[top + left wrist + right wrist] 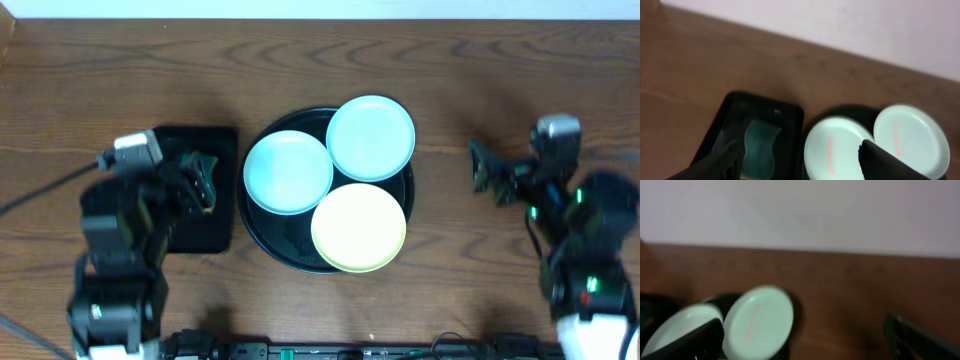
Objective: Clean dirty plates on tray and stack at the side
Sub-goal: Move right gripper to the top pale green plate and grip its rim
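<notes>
Three plates lie on the round black tray (278, 238) at the table's middle: a mint-blue plate (288, 172) at left, a second mint-blue plate (370, 138) at the back right, and a pale yellow plate (359, 227) in front. In the left wrist view both blue plates (835, 150) (912, 137) carry thin red marks. My left gripper (203, 180) hovers open over the rectangular tray, left of the plates, holding nothing. On the other side, my right gripper (485, 172) stands open above bare table, well apart from the plates, also holding nothing.
A smaller rectangular black tray (215, 228) lies left of the round tray, with a teal-green sponge (760, 146) in it. Bare wooden table (450, 70) stretches behind and to the right of the tray. A pale wall (800, 210) rises past the table's far edge.
</notes>
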Tool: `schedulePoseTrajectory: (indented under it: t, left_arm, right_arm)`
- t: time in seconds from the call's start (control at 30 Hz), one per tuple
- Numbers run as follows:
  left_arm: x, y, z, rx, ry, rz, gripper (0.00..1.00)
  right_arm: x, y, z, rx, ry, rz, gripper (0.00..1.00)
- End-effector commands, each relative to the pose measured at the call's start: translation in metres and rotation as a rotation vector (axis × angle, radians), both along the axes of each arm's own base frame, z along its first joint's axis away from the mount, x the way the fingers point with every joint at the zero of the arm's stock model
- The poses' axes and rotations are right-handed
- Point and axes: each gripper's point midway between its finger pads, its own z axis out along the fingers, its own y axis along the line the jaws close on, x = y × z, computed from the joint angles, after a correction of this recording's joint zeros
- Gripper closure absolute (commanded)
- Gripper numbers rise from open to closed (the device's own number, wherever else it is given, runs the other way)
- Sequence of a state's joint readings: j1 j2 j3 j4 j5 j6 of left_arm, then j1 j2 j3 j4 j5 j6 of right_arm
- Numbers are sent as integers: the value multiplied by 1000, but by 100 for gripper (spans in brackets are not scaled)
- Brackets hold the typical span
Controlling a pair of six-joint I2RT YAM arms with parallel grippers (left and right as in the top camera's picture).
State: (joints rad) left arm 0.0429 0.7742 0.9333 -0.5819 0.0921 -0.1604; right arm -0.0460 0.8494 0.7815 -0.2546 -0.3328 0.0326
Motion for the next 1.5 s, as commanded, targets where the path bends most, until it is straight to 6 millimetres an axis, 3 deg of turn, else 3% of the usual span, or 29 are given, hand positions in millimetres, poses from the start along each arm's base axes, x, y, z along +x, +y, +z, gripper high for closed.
schedulePoseTrajectory:
  t: [0.0, 0.2, 0.3, 0.5, 0.67, 0.83, 1.03, 1.2, 1.23, 1.27, 1.33, 1.37, 1.4, 1.47]
  left_arm:
    - [19, -2, 18, -16, 99, -8, 25]
    - [35, -2, 17, -28, 356, -8, 25]
    - [48, -2, 11, -31, 392, -10, 25]
    - [61, -1, -12, -35, 461, -9, 25]
    - [67, -1, -26, -36, 505, -8, 25]
    - [69, -1, -30, -35, 518, -7, 25]
    - [68, 0, -31, -33, 523, -5, 25]
    - [68, 0, -31, -33, 522, -4, 26]
    - [68, 0, -31, -33, 522, -4, 26]
    - [68, 1, -31, -30, 523, -1, 26]
    - [68, 1, -31, -28, 524, 1, 26]
    - [67, 1, -32, -28, 527, 1, 26]
    - [67, 1, -32, -29, 530, 1, 25]
    - [65, 1, -33, -26, 538, 3, 26]
  right_arm:
    - [24, 12, 10, 25, 130, 68, 1]
    - [50, 13, 3, 49, 371, 76, 1]
    - [63, 13, 1, 54, 387, 82, 1]
    - [70, 29, -10, 104, 412, 166, 1]
    - [75, 61, -30, 178, 496, 225, 1]
    - [78, 106, -55, 195, 630, 228, 1]
    - [79, 138, -83, 86, 828, 59, 1]
    - [70, 181, -116, 2, 960, 103, 1]
    - [67, 190, -125, -5, 979, 109, 2]
    - [65, 197, -135, -15, 997, 116, 11]
    - [62, 208, -150, -25, 1028, 118, 32]
    - [60, 213, -157, -26, 1045, 113, 48]
    - [59, 218, -165, -29, 1059, 111, 57]
    - [56, 229, -179, -34, 1082, 111, 58]
